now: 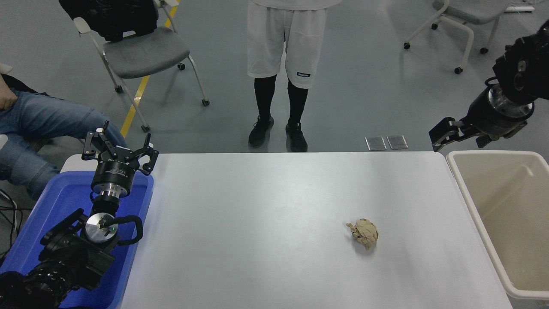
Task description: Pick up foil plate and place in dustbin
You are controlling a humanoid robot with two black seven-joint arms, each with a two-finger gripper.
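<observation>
No foil plate shows anywhere in this view. The dustbin (472,201), a large beige bin with a deep plain interior, stands against the table's right end. My right gripper (446,134) hangs in the air just beyond the dustbin's far left corner, pointing left, with nothing seen in it; whether it is open or shut is unclear. My left gripper (119,143) is parked open over the blue tub (55,201) at the lower left, holding nothing.
A small crumpled brown paper ball (364,233) lies on the white table (266,223), right of centre. A person in white shorts (285,38) stands at the far edge. Another person in jeans (47,120) sits at far left, beside a grey chair (141,51).
</observation>
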